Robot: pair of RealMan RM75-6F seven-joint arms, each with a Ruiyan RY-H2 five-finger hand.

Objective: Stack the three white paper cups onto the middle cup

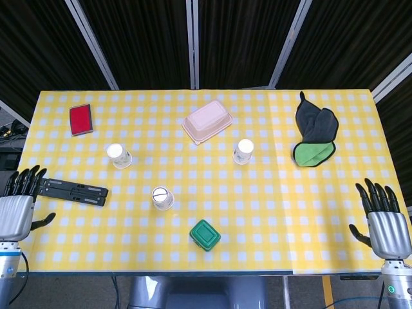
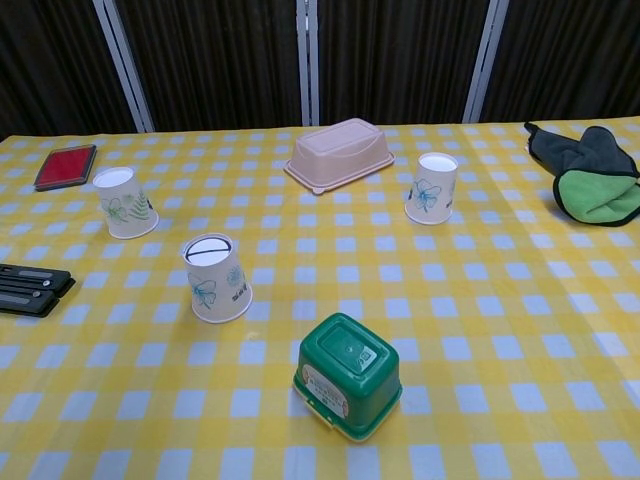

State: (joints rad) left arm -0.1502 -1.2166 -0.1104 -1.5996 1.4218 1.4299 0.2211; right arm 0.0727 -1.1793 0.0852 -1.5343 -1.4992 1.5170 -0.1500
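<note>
Three white paper cups with a green flower print stand upside down and apart on the yellow checked table. The left cup point(image 1: 118, 155) point(image 2: 124, 203) is near the table's left side. The middle cup point(image 1: 163, 197) point(image 2: 216, 278) stands closest to the front. The right cup point(image 1: 243, 151) point(image 2: 432, 188) sits further back. My left hand point(image 1: 17, 208) hovers at the table's front left corner, fingers spread, holding nothing. My right hand point(image 1: 385, 223) is at the front right corner, also spread and empty. The chest view shows neither hand.
A green box point(image 1: 205, 235) point(image 2: 348, 376) lies in front of the middle cup. A pink lidded tray point(image 1: 206, 120) point(image 2: 339, 154) sits at the back centre. A red pad point(image 1: 80, 119), a black bar point(image 1: 70, 190) near my left hand, and a black-green cloth point(image 1: 315, 137) lie around.
</note>
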